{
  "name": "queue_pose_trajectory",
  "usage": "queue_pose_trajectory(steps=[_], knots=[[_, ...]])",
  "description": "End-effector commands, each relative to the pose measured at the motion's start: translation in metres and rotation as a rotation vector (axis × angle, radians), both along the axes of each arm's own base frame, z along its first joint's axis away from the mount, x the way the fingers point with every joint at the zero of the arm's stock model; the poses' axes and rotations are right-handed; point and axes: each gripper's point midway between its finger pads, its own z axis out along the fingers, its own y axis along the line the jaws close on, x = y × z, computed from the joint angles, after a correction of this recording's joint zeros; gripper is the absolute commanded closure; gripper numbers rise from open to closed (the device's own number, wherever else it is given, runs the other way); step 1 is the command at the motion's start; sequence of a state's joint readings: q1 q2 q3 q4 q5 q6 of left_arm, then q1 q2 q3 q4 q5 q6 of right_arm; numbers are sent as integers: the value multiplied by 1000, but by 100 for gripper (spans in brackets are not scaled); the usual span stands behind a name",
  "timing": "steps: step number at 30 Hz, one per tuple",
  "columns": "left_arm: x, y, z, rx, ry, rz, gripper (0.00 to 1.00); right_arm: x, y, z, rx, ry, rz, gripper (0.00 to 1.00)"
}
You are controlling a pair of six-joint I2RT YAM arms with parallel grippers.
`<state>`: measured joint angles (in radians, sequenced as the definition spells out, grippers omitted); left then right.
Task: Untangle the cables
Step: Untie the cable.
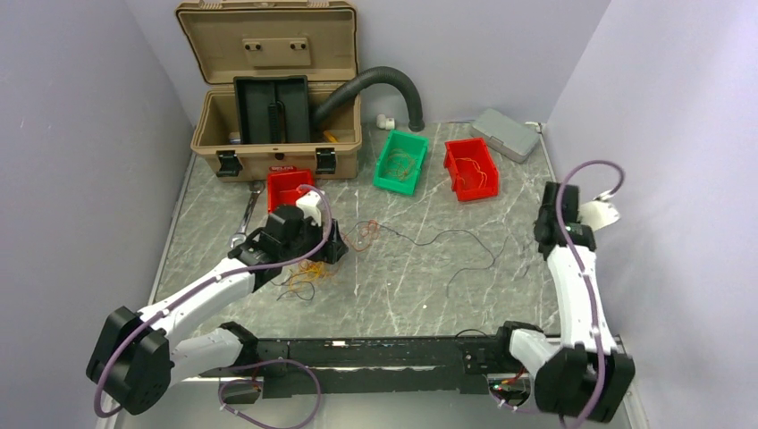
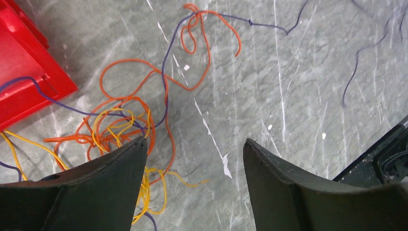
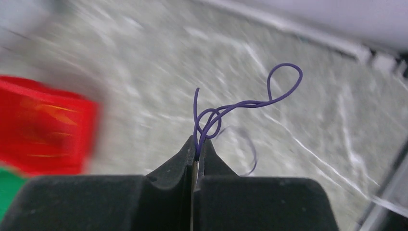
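The cables (image 1: 306,273) are hair-thin strands lying on the grey marbled table (image 1: 411,299), nearer the arms than the green bin (image 1: 400,161) and to its left; the thickest clump is orange and yellow, wound over itself in many small loops; a few looser orange loops lie on the green-bin side of the clump, and from them a dark purple wire (image 1: 447,236) trails in shallow waves across the table in front of the green bin and off to its right; in the left wrist view the purple wire crosses through the orange loops, with one small knot along its length; the left arm stretches from its base towards the green bin, wrist bent so the left gripper (image 2: 192,144) points down at the table, its fingers spread wide apart, one tip over the edge of the orange and yellow clump and nothing between them; the right arm rises steeply, well to the right of the green bin; the right gripper (image 3: 197,144) is pinched tight on a purple strand (image 3: 240,103), which curls up from the fingertips in two small loops against a blurred background.
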<state>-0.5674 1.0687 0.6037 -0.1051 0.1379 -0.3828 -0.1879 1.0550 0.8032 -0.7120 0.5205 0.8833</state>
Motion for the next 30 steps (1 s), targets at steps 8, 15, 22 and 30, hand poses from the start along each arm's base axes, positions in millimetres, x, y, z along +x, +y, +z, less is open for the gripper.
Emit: queue_pose_trajectory(steps=[8,15,22,30], knots=[[-7,-31,54,-37,-68,-68,23,68,100,285,-86,-660,532,100],[4,-14,71,8,-100,32,20,100,244,371,-16,-741,1073,100],[18,20,88,-65,-119,114,8,110,336,389,10,-762,1330,100],[30,23,76,-139,-88,143,5,106,392,393,94,-834,1456,100]])
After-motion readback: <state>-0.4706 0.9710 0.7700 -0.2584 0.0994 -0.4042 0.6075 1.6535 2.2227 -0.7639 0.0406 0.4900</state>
